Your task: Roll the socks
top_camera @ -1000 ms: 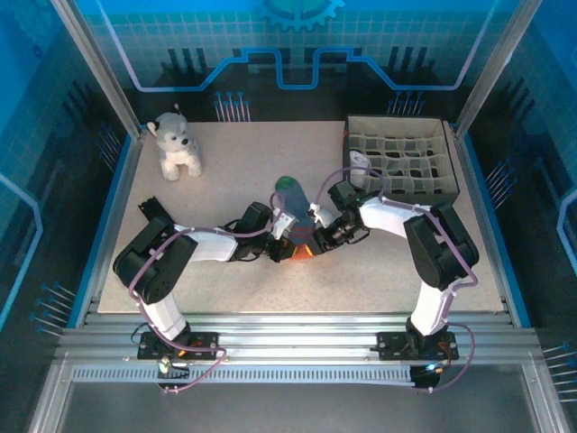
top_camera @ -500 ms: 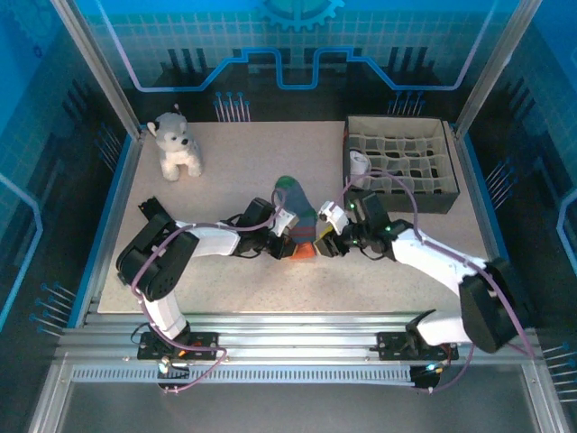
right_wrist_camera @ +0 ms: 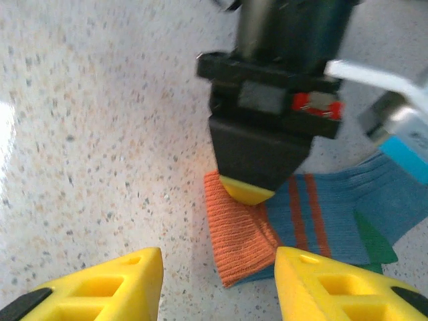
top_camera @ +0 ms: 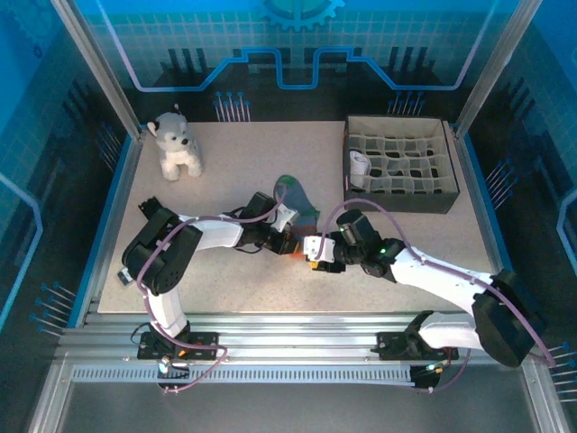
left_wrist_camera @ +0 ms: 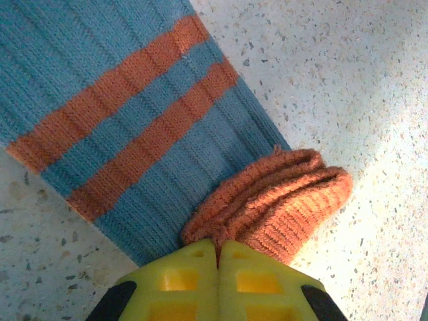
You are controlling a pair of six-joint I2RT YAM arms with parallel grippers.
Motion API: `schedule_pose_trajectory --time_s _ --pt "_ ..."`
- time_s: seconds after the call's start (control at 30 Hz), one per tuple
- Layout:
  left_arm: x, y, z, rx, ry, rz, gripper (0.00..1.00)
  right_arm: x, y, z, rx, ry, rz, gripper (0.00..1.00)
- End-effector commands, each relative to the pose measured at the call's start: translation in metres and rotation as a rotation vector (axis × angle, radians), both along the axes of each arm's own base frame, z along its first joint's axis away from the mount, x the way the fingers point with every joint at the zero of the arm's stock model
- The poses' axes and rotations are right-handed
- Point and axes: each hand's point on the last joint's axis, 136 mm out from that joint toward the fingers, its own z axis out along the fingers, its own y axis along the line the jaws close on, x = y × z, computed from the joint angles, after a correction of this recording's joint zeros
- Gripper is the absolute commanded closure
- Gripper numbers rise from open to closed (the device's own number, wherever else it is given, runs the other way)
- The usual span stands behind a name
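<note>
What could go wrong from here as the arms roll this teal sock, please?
1. The left pincer is shut on only a small bunch of the orange cuff of the teal sock, at its very tips; a tug could slip it free and undo the fold.
2. The right pincer is open, off the sock, facing the left one; advancing, it might hit it.

Teal-blue sock (left_wrist_camera: pixel 134 120), orange-striped, flat on the speckled tabletop (left_wrist_camera: pixel 348 80), its orange cuff (left_wrist_camera: pixel 267 200) bunched; white sock (top_camera: pixel 359 164) in the divided box (top_camera: pixel 401 200).

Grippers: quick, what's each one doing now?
Left gripper: shut on the sock, at its orange cuff.
Right gripper: open, holding nothing.
</note>
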Motion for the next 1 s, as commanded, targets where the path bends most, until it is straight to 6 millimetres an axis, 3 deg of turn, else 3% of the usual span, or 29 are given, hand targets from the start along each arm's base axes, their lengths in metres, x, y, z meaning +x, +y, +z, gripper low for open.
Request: schedule_pose_trajectory --time_s 0.0,0.4,0.97 --pt "-0.017 0.018 -0.026 0.106 0.111 0.005 1.0 0.005 -0.001 -0.016 -0.115 -0.106 0.064 0.52" --pt "-0.018 0.019 -0.025 0.107 0.142 -0.012 1.0 0.03 0.007 -0.055 -0.288 -0.162 0.09 0.5" --pt "-0.02 0.018 -0.025 0.091 0.178 -0.03 1.0 0.047 0.006 -0.075 -0.4 -0.175 0.074 0.49"
